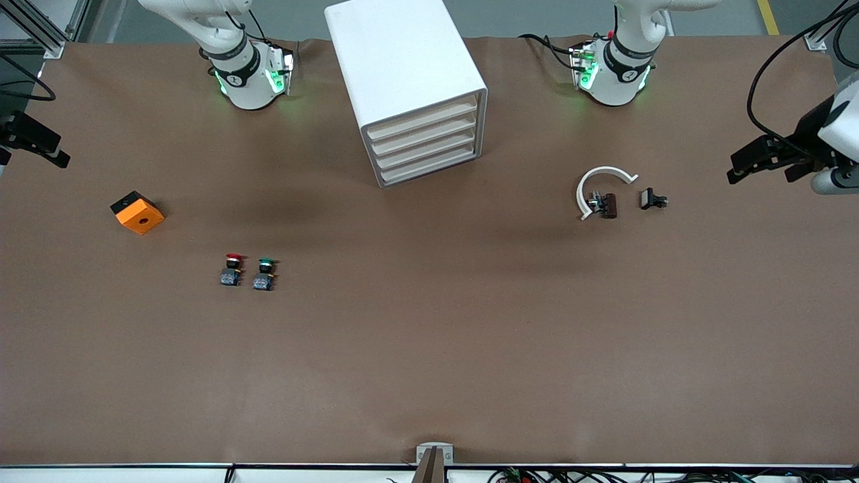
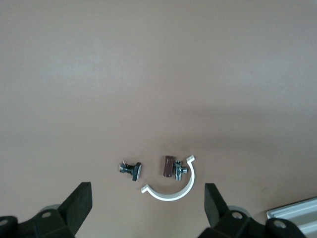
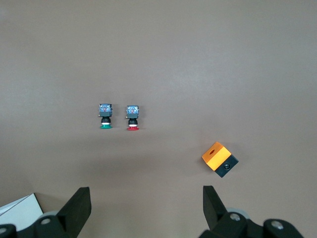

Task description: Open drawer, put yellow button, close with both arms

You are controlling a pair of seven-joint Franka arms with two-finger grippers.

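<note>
The white cabinet (image 1: 396, 54) stands at the middle of the table between the arms' bases. Its top drawer (image 1: 423, 115) is shut, flush with the three lower ones. The yellow button shows in the front and right wrist views. My left gripper (image 1: 762, 168) hangs open and empty above the table's edge at the left arm's end; in the left wrist view (image 2: 147, 203) its fingers stand wide apart. My right gripper (image 1: 30, 151) hangs open and empty at the right arm's end, also wide apart in the right wrist view (image 3: 146, 201).
A red-capped button (image 1: 231, 270) and a green-capped button (image 1: 264, 274) stand side by side, with the yellow button (image 1: 137, 212) toward the right arm's end. A white C-shaped clip (image 1: 600, 184), a brown part (image 1: 607, 205) and a black part (image 1: 651, 199) lie toward the left arm's end.
</note>
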